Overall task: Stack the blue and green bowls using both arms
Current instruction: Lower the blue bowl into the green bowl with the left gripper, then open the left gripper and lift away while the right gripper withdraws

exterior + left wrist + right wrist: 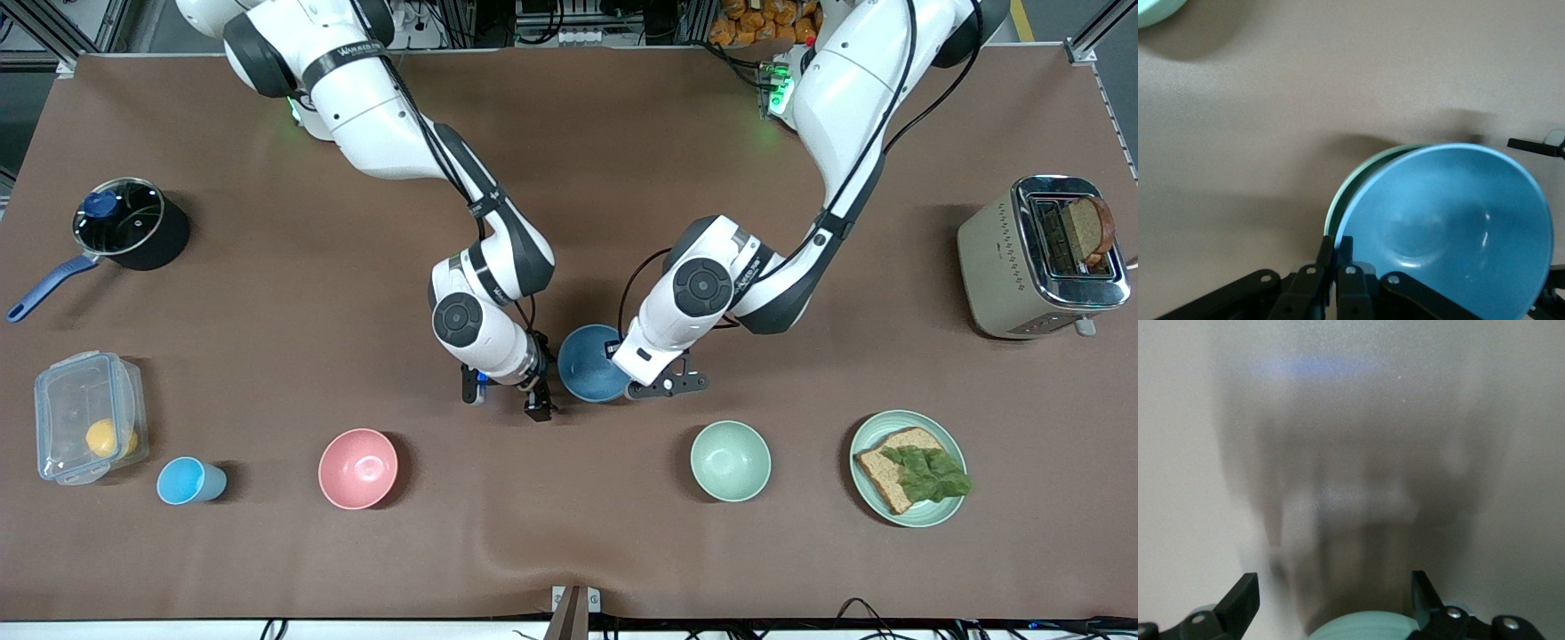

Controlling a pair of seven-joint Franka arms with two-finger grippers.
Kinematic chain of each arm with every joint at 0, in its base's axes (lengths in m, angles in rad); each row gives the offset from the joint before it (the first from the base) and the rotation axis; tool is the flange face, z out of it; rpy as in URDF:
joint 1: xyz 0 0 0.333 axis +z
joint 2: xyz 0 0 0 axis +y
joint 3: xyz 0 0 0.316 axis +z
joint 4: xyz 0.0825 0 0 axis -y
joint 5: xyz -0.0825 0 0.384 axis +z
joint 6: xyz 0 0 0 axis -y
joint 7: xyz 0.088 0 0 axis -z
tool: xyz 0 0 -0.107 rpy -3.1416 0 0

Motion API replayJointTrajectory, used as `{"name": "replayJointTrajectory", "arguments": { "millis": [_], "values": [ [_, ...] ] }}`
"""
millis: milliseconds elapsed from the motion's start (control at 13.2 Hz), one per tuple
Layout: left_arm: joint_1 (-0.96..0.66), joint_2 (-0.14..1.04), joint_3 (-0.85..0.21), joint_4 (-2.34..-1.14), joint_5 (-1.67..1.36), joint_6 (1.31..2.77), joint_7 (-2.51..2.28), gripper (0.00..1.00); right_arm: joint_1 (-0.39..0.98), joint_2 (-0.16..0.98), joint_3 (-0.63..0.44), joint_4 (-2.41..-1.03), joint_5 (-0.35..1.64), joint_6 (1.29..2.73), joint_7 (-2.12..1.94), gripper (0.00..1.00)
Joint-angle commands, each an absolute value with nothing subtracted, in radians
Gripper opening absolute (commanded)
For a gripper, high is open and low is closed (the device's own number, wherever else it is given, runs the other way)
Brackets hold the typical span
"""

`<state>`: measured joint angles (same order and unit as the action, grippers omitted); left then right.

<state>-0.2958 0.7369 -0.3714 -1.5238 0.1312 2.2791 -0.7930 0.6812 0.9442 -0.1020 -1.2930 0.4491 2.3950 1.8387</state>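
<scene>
Centrally, left gripper point(1336, 267) pinching blue bowl point(590, 363) rim (green bowl point(1358, 180) beneath), right gripper point(503, 397) wide beside.

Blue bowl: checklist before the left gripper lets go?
1. Left gripper shut on the blue bowl rim: ok.
2. Blue bowl over the green bowl, whose rim shows just under it in the left wrist view: ok.
3. Blue bowl seated level in the green bowl: cannot tell.
4. Left fingers clear of the green rim: cannot tell.
5. Right gripper open, holding nothing, beside the bowls toward the right arm's end: ok.
6. Pink bowl and mint bowl apart from the stack, nearer the front camera: ok.
</scene>
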Motion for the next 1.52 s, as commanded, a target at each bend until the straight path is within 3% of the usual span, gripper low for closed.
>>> {"name": "replayJointTrajectory", "arguments": {
  "millis": [0,682,758,833,1061,1439],
  "values": [
    [-0.307,0.744,-0.365,-1.514,0.173,2.287,-0.844,0.00,0.684,0.960,-0.101,-1.261,0.463,2.385,1.856,1.00],
    [-0.318,0.758,-0.365,-1.513,0.175,2.287,-0.848,0.00,0.692,0.956,-0.101,-1.262,0.448,2.382,1.856,1.00],
    [-0.316,0.758,-0.365,-1.513,0.175,2.287,-0.848,0.20,0.692,0.956,-0.101,-1.261,0.448,2.382,1.856,1.00],
    [-0.316,0.758,-0.365,-1.511,0.175,2.287,-0.848,0.29,0.692,0.956,-0.101,-1.262,0.448,2.382,1.856,1.00],
    [-0.302,0.749,-0.365,-1.505,0.173,2.287,-0.848,1.00,0.692,0.956,-0.101,-1.261,0.449,2.382,1.856,1.00],
    [-0.261,0.626,-0.365,-1.514,0.176,2.258,-0.839,1.00,0.692,0.954,-0.101,-1.261,0.448,2.382,1.855,1.00]
  ]
}}
